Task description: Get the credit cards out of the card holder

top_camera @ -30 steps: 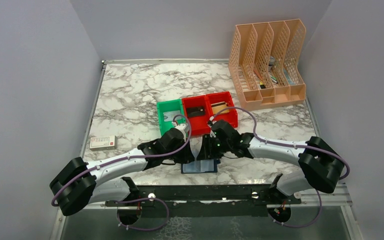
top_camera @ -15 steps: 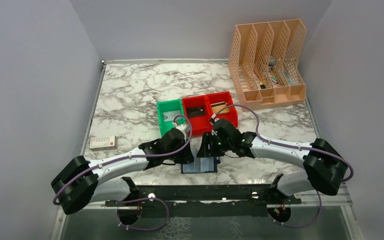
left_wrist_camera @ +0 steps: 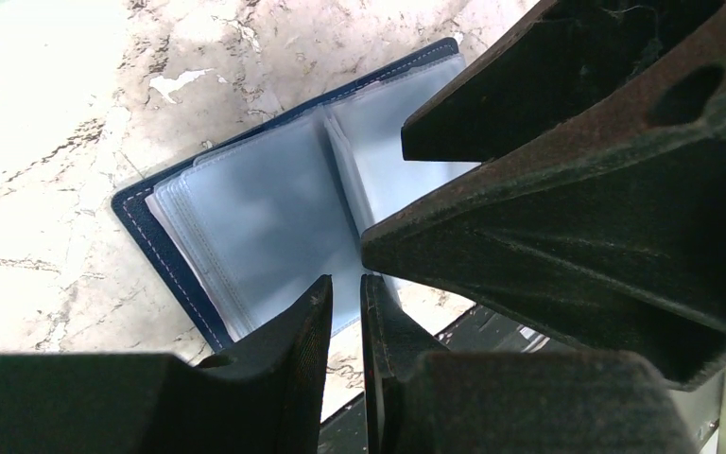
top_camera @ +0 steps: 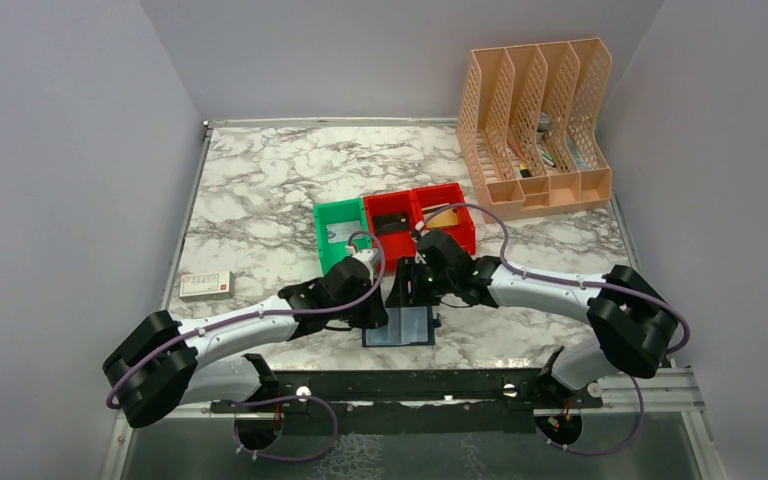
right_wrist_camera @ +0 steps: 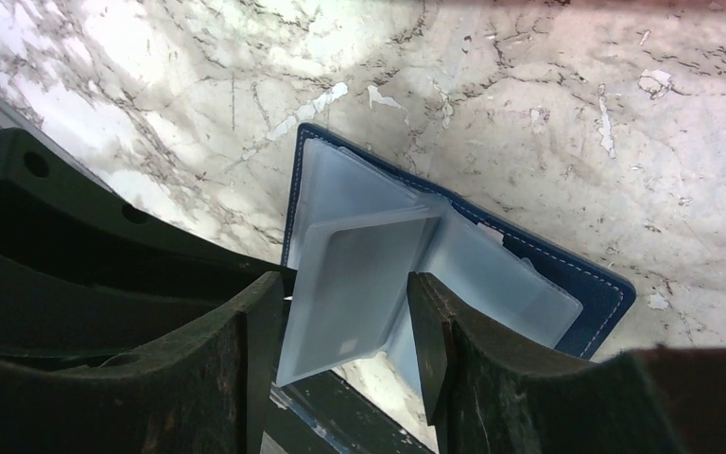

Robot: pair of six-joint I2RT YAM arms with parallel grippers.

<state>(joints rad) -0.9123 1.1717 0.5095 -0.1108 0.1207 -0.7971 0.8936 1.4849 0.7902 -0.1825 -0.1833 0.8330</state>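
The card holder [top_camera: 407, 328] lies open on the marble near the front edge, navy cover down, pale translucent sleeves [left_wrist_camera: 246, 218] fanned out. No credit cards show in the sleeves. My left gripper [left_wrist_camera: 347, 279] is nearly shut with a thin slit and nothing visible in it, its tips at the holder's near edge. My right gripper [right_wrist_camera: 345, 284] is open and straddles one raised sleeve [right_wrist_camera: 369, 255], with a gap on both sides. In the top view the left gripper [top_camera: 377, 313] and the right gripper [top_camera: 412, 296] meet over the holder.
A green bin [top_camera: 337, 232] and two red bins [top_camera: 418, 222] stand just behind the grippers, a dark item and a tan item inside the red ones. A peach file rack [top_camera: 535, 125] is at back right. A small white box [top_camera: 206, 285] lies left. The black front rail [top_camera: 400, 385] runs close below the holder.
The right gripper's jaws have opened wider and the arm has shifted slightly left and away over the holder. The left arm has not moved.
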